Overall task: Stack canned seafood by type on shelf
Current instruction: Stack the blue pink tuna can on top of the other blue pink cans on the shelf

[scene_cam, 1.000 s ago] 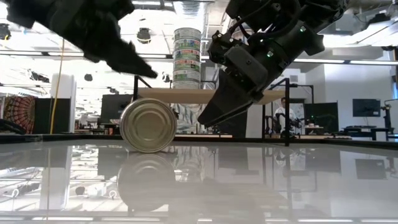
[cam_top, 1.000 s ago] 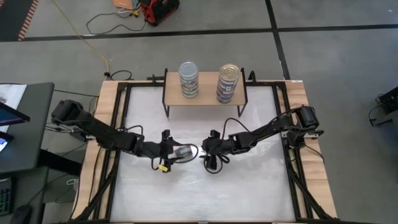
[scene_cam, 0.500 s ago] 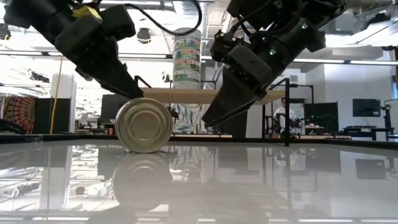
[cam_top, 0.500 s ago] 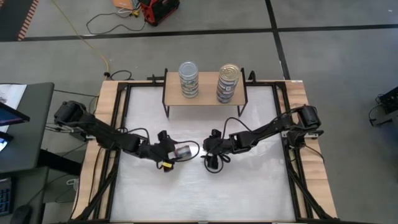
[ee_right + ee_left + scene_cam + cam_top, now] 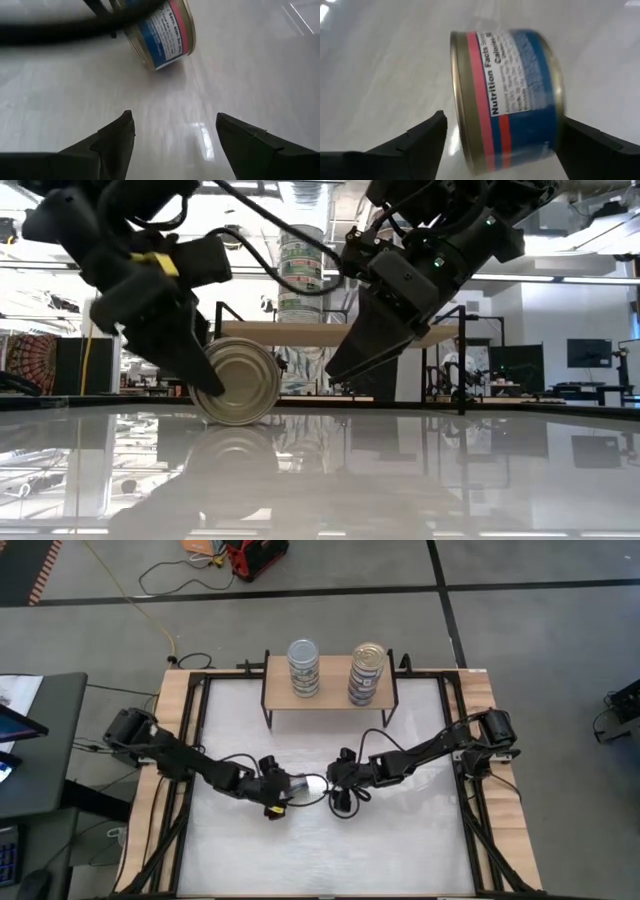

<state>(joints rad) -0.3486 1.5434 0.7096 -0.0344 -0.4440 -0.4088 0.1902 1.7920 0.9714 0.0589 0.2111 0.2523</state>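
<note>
tin [image 5: 300, 784] on edge | shelf [image 5: 330, 695] behind, two stacks [image 5: 304, 667]

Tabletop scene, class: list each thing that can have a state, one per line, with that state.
Loose tin: on its side on the table, between the left fingers.
Left gripper: open, straddling the tin.
Right gripper: open, empty, beside the tin.
Two tin stacks: upright on the shelf.

Tin [image 5: 298, 783] on side – btwn tools
</note>
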